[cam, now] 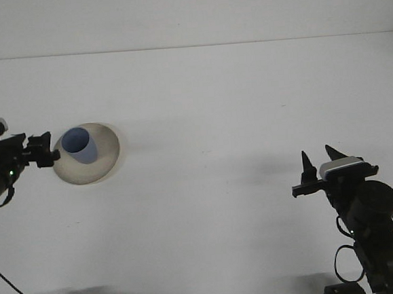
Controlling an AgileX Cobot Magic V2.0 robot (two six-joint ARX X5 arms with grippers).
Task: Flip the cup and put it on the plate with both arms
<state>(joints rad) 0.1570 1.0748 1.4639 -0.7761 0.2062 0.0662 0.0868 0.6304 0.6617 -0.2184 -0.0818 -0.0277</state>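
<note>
One blue cup (78, 144) stands mouth-up on the cream plate (106, 161), toward the plate's 10 o'clock edge, with nothing gripping it. Just off the plate at 9 o'clock sits the left gripper (45, 150), fingers parted and empty. Far across the white table (207, 105), at 4 o'clock from the plate, the right gripper (318, 162) points upward, fingers spread and empty.

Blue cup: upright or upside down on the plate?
Upright. The blue cup stands on the plate with its open rim facing up; the left gripper is beside it, apart.
</note>
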